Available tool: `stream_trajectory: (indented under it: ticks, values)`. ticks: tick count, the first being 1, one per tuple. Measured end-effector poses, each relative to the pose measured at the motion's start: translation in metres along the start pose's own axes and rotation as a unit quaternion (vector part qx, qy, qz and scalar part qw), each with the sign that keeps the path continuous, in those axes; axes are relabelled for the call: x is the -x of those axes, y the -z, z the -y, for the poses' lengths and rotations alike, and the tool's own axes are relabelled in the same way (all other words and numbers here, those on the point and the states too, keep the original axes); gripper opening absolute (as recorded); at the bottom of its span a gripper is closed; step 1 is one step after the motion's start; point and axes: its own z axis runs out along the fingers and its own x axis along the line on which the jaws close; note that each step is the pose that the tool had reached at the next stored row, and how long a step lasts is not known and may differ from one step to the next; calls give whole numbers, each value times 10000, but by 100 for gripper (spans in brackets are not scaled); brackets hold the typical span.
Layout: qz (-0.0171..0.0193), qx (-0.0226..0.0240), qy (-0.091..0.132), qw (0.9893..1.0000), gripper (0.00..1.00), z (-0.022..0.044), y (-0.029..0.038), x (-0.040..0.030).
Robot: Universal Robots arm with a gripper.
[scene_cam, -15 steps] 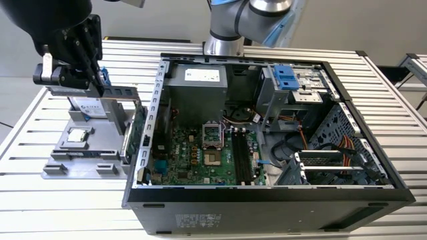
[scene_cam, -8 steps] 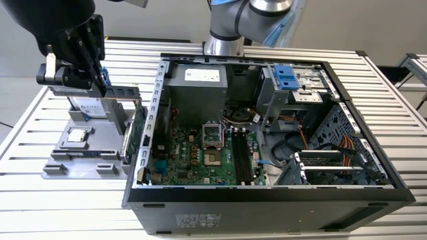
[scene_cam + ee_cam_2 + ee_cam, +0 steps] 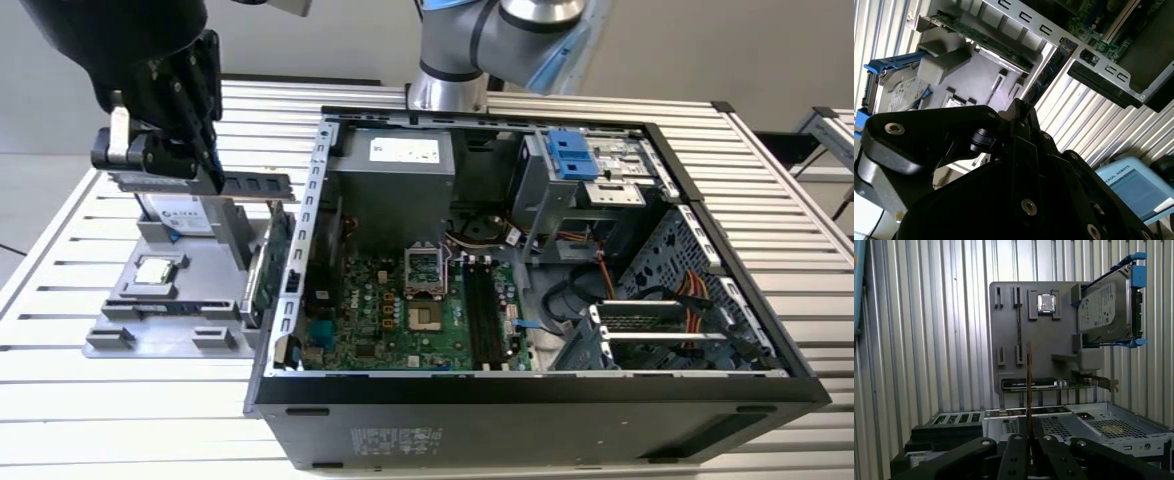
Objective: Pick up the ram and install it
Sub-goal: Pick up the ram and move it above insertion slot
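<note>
Ram [image 3: 1029, 382] in pincer [image 3: 1029, 437], above grey tray [image 3: 1004, 325]

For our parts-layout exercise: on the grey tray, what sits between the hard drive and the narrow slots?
The small square processor chip, seated on the grey tray, in the first wrist view.

The ram [image 3: 1029, 385] is clamped in the gripper [image 3: 1029, 439] and sticks out past its tips. Straight ahead of the tips, the holder tray [image 3: 1004, 325] lies on the slatted table [image 3: 929, 340]. It carries the processor chip [image 3: 1046, 303] and the hard drive [image 3: 1106, 305]. The computer case [image 3: 534, 400] stands just beside the tray.
</note>
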Motion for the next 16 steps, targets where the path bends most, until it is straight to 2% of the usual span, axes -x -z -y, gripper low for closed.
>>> stream_trajectory:
  ticks: [16]
  values:
    - [0, 0, 0, 10000, 0, 202, 2, 12]
